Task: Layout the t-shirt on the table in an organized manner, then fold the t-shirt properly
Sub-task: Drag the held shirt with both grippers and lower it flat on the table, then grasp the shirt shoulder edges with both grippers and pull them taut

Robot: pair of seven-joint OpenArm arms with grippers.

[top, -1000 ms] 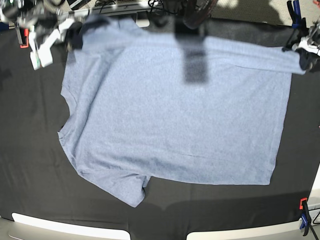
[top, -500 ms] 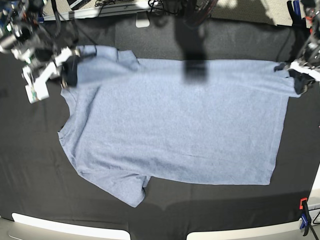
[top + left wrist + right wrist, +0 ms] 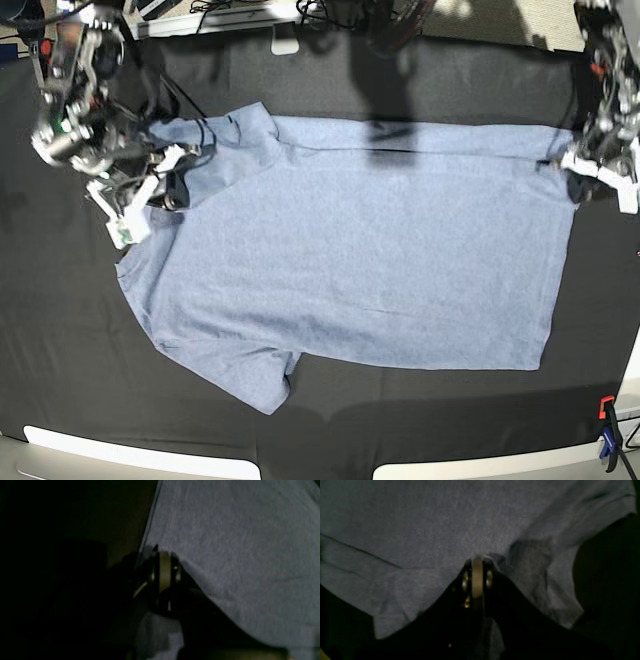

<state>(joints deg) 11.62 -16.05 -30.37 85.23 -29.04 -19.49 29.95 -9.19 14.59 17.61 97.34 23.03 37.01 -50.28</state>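
Spread across the middle of the black-clothed tabletop (image 3: 60, 330) with its far side held up, the blue-grey t-shirt (image 3: 360, 260) shows its plain side, with no lettering visible. Its collar end points toward the base view's left and its straight hem runs down the right.

At the far left of the base view, the right gripper (image 3: 172, 190) is well above the table at the shirt's upper-left corner, near the collar and shoulder. Its jaws are pressed together on a pinch of fabric — the right wrist view shows the cloth drawn into a small peak at the closed tips (image 3: 477, 562), with creases spreading away and a sleeve hem off to the right. The nearer sleeve (image 3: 262, 382) lies spread on the tabletop at the lower left, its edge just past the shirt's side seam.

Across the middle, the body of the shirt is smooth, with only faint wrinkles; a shadow falls over its far edge.

At the right, the left gripper (image 3: 578, 183) is at the shirt's far hem corner, also clamped shut on the t-shirt. In the left wrist view the fabric edge is caught at the tips (image 3: 163, 555) and slopes away to the right — the rest there is too dark to read. A red and blue clamp (image 3: 607, 432) grips the tabletop's edge at the lower right.
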